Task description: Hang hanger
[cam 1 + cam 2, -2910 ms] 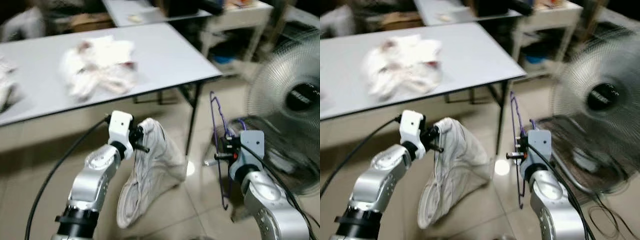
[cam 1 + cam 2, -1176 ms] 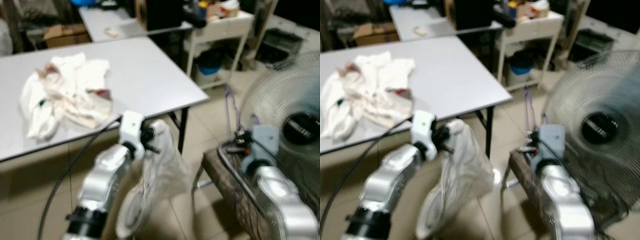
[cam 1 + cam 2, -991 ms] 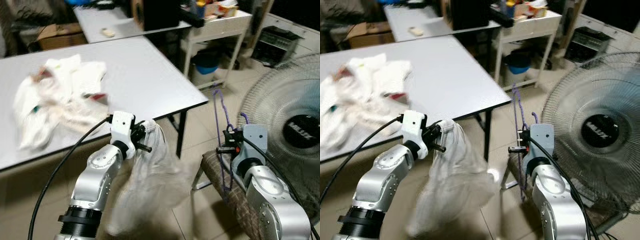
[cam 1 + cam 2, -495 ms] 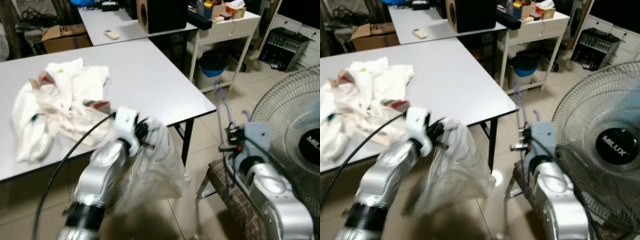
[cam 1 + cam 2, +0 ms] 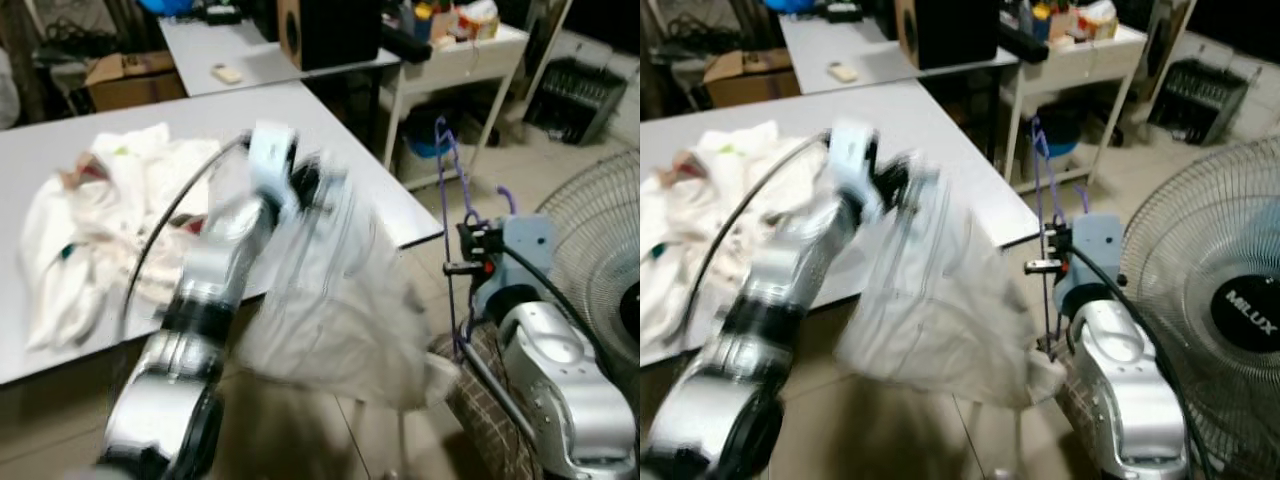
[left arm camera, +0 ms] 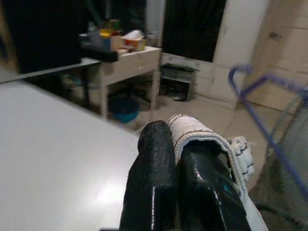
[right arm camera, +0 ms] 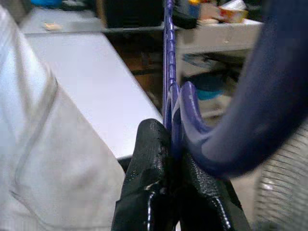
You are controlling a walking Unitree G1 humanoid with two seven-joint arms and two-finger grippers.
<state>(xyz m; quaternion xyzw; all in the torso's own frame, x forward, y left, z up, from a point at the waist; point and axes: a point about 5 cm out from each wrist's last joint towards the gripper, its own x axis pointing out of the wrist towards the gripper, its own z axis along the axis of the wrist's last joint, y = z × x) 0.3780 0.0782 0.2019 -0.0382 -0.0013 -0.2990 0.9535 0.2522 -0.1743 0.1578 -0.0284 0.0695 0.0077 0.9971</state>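
My left gripper is raised above the edge of the grey table and is shut on the ribbed collar of a white garment. The garment hangs below it, blurred. In the left wrist view the black fingers pinch the collar. My right gripper sits lower on the right, shut on a purple wire hanger held upright with its hook near the gripper. The right wrist view shows the hanger running up from between the shut fingers.
A pile of white clothes lies on the table. A large standing fan is close on the right, with a woven chair seat below my right arm. Behind stand a white side table and a black speaker.
My left arm has swung the white garment up from below the table edge to above it. The right gripper still holds the hanger upright. The camera has shifted.
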